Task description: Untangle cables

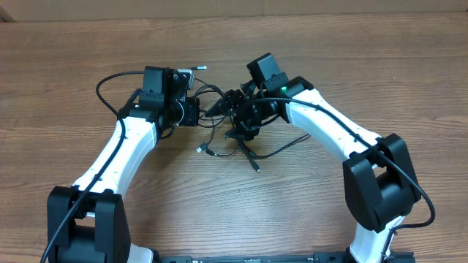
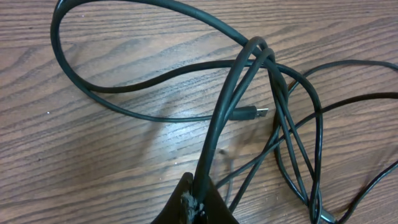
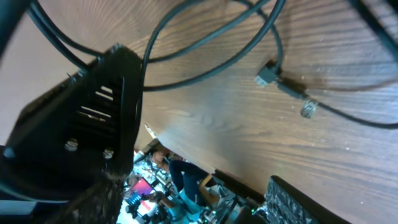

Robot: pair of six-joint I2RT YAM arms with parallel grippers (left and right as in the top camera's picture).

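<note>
Wood-grain table [image 2: 93, 168], tangled black cables [image 2: 217, 124], left gripper [image 2: 194, 196] pinching one

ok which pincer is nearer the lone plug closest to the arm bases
Right. The right pincer sits just beyond that plug; the left pincer is farther off to its left, clamped on a cable.

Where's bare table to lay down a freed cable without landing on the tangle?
Bare wood: the far strip of table beyond the tangle, and the near middle between the left arm and right arm, below the loose plug ends. Crowded: between the left gripper and right gripper, where the cables knot.
</note>
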